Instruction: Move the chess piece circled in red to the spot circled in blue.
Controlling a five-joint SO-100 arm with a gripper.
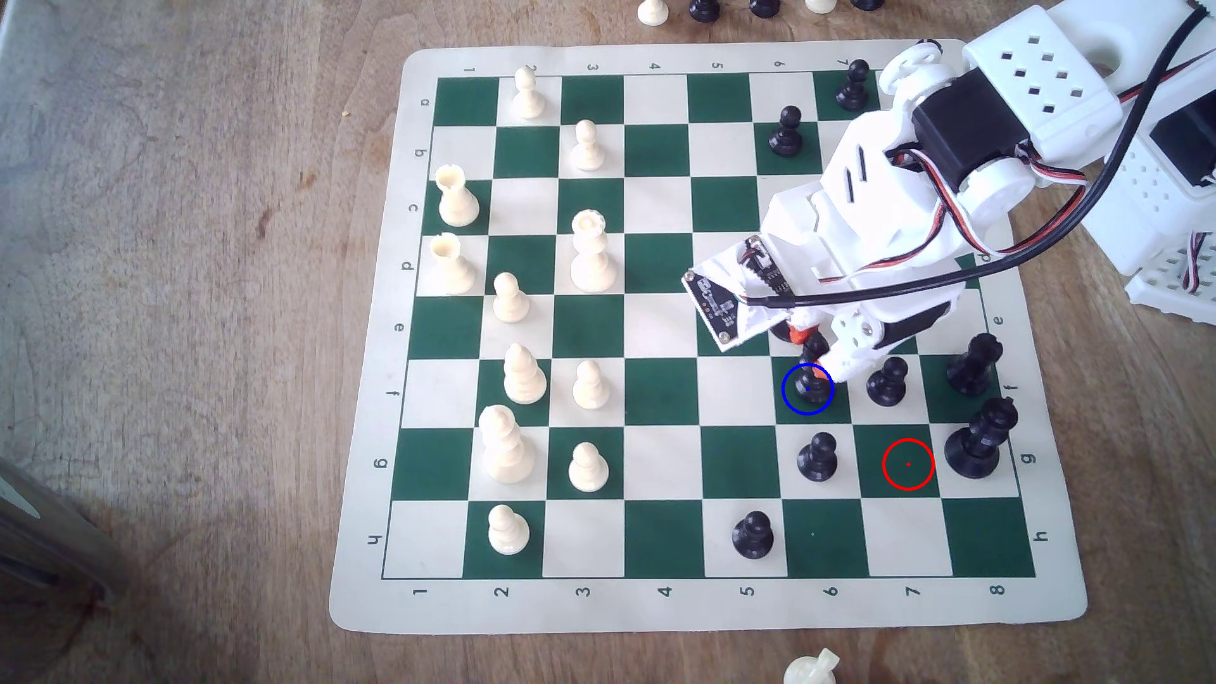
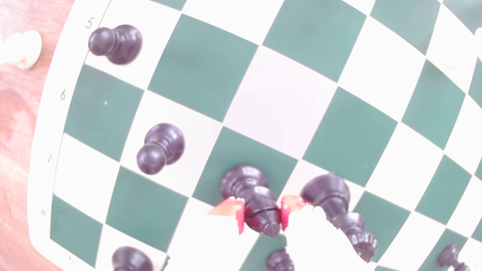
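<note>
Bishop (image 1: 810, 385) upright inside blue ring (image 1: 807, 389), base on that green square, axis vertical, straight below gripper (image 2: 263, 214). Orange pads (image 2: 241, 216) either side of its upper body, apparently clenched on it. Red-ringed square (image 1: 908, 464) bare, further right in exterior view.

This looks like a hobby or home robotics setup rather than a formal lab. A worn, stained wooden bench (image 1: 197, 263) carries a roll-up vinyl chess mat (image 1: 658, 605) with curling edges, printed with letters and numbers, with cream and black plastic pieces standing on it. More pieces lie off the mat along the bench's edges. The arm (image 1: 1026, 98) is white 3D-printed plastic with visible servo motors, loose red, white and black wiring, and a bare circuit board (image 1: 717, 306) mounted near its end.
</note>
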